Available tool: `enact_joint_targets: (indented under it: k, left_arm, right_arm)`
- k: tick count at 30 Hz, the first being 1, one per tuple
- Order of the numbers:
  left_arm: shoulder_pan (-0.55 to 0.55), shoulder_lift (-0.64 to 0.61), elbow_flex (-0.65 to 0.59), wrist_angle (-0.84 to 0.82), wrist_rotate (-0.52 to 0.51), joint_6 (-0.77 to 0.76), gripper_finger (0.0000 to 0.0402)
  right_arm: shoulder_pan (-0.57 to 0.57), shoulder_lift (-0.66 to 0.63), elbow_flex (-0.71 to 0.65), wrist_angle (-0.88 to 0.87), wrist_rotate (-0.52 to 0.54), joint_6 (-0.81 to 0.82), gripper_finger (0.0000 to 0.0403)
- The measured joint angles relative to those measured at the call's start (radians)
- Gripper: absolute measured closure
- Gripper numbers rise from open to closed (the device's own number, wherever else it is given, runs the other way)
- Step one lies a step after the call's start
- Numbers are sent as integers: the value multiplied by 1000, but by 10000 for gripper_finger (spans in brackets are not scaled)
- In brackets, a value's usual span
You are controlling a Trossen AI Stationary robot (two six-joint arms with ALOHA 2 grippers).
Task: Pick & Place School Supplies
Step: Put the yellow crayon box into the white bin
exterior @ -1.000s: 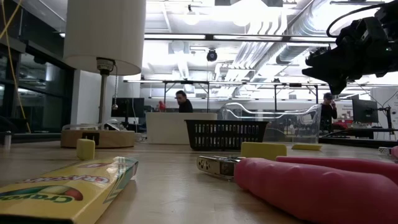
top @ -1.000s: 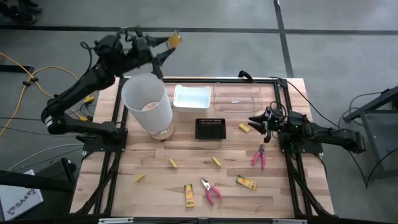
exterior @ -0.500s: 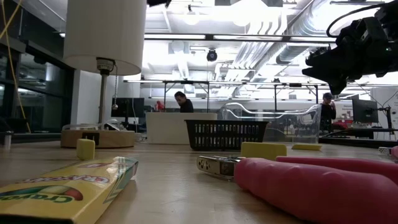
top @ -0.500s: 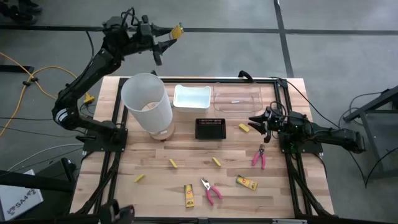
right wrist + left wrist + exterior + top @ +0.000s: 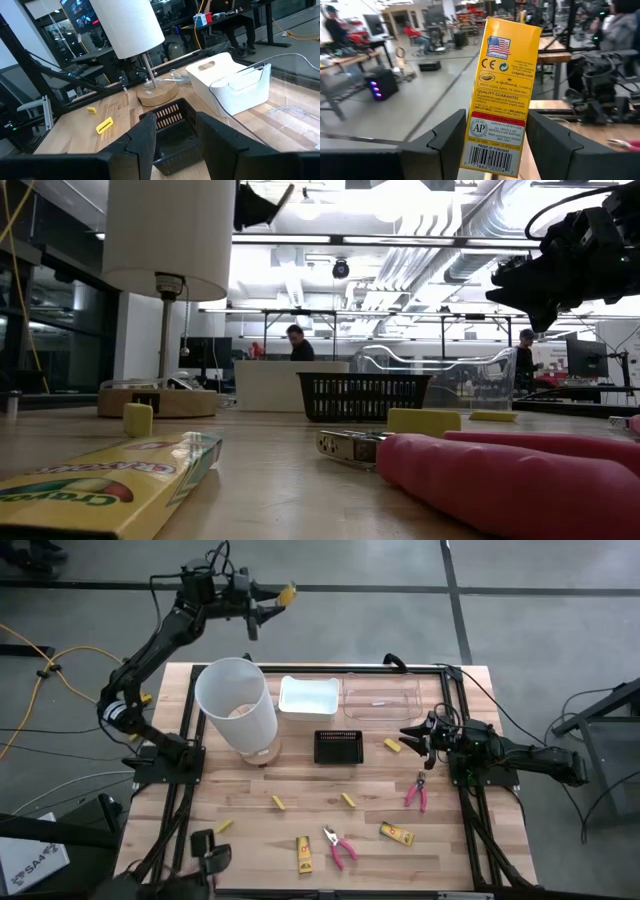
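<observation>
The left gripper (image 5: 492, 150) has its fingers (image 5: 451, 142) closed on a yellow crayon packet (image 5: 504, 95), which stands upright between them with its barcode end lowest (the printed back faces the wrist camera). From above, that gripper (image 5: 272, 602) is raised past the table's far edge, beyond the white-shaded lamp. The right gripper (image 5: 413, 736) hovers with its fingers (image 5: 145, 137) parted and nothing between them, to the right of the black tray (image 5: 338, 746) and just beside a small yellow block (image 5: 392, 745). On the wooden table (image 5: 250, 840) lie two more yellow packets (image 5: 303, 854), two pink-handled pliers (image 5: 340, 847) and three further small yellow blocks (image 5: 279, 803). A white container (image 5: 307, 696) and a clear container (image 5: 381, 698) sit along the far side.
</observation>
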Motion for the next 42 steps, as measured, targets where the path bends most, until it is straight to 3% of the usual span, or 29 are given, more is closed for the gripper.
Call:
enact_joint_targets:
  k: [10,22,42]
  left_arm:
    - [11,73,0,-38,127,66,218]
    - [33,73,0,-340,104,276,224]
    - [44,73,-3,-600,60,500,225]
  right_arm:
    - [0,0,0,0,0,0,270]
    - [0,0,0,0,0,0,270]
    - [0,0,0,0,0,0,270]
